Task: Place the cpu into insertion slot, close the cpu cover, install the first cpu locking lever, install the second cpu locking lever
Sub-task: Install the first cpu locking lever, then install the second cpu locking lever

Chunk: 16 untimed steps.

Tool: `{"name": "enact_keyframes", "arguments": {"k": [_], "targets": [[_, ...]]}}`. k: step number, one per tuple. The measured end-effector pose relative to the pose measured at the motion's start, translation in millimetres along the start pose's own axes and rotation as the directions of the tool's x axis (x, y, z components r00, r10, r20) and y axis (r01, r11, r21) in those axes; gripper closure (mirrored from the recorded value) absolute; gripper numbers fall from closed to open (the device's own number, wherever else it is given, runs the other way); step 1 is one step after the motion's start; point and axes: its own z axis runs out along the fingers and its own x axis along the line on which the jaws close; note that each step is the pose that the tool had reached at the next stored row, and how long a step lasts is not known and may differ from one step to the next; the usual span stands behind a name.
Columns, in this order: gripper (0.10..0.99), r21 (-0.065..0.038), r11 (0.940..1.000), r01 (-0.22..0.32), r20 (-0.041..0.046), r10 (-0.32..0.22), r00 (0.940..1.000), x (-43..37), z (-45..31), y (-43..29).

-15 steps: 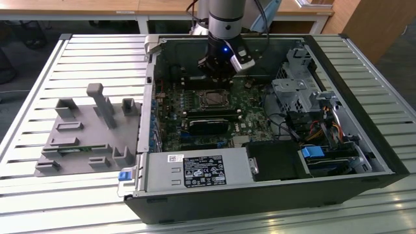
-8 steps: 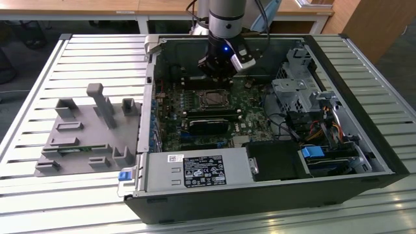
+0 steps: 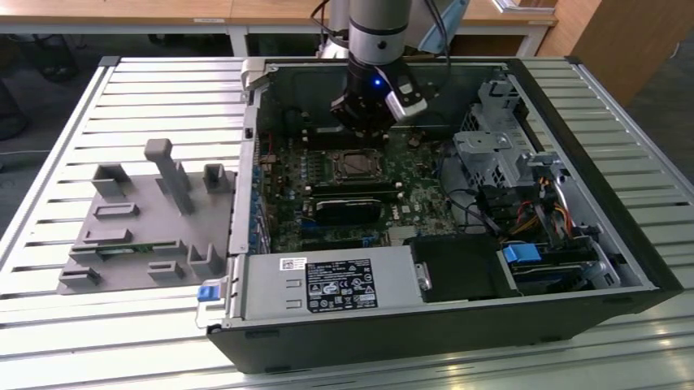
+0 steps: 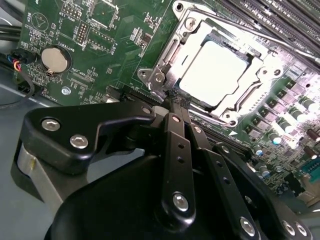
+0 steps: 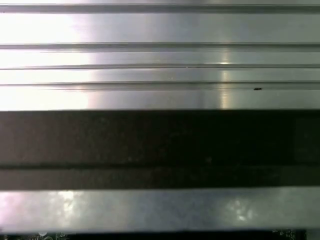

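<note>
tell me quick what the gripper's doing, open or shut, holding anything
Gripper: shut, fingertips together, nothing held, at the corner of the cpu cover.

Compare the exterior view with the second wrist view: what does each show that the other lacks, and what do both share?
Exterior view alone: the whole open computer case on a slatted metal table, a grey fixture tray, and the power supply.

Second wrist view alone: the coin battery, and the cpu lying in the insertion slot with the cpu cover down around it.

Both: the hand beside the slot, and the green board.
</note>
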Motion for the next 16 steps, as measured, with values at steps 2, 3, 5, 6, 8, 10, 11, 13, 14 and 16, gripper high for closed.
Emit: {"name": "enact_keyframes", "arguments": {"k": [2, 3, 5, 6, 8, 10, 11, 13, 14, 16], "targets": [[0.98, 0.0, 1.0, 0.0, -0.0001, 0.0, 1.0, -0.1, 0.0, -0.6], [0.98, 0.0, 1.0, 0.0, 0.0, 0.0, 1.0, -0.2, 0.0, -0.8], [0.98, 0.0, 1.0, 0.0, -0.0001, 0.0, 1.0, -0.2, -0.1, -1.2], [0.98, 0.0, 1.0, 0.0, 0.0, 0.0, 1.0, -0.2, -0.1, -1.4], [0.98, 0.0, 1.0, 0.0, -0.0001, 0.0, 1.0, -0.3, -0.1, -2.2], [0.98, 0.0, 1.0, 0.0, -0.0001, 0.0, 1.0, -0.3, -0.1, -3.2], [0.98, 0.0, 1.0, 0.0, -0.0001, 0.0, 1.0, -0.3, -0.1, -3.7], [0.98, 0.0, 1.0, 0.0, 0.0, 0.0, 1.0, -0.4, -0.1, -4.6], [0.98, 0.0, 1.0, 0.0, 0.0, 0.0, 1.0, -0.4, -0.1, -5.4], [0.98, 0.0, 1.0, 0.0, -0.0001, 0.0, 1.0, -0.4, -0.2, -6.5]]}}
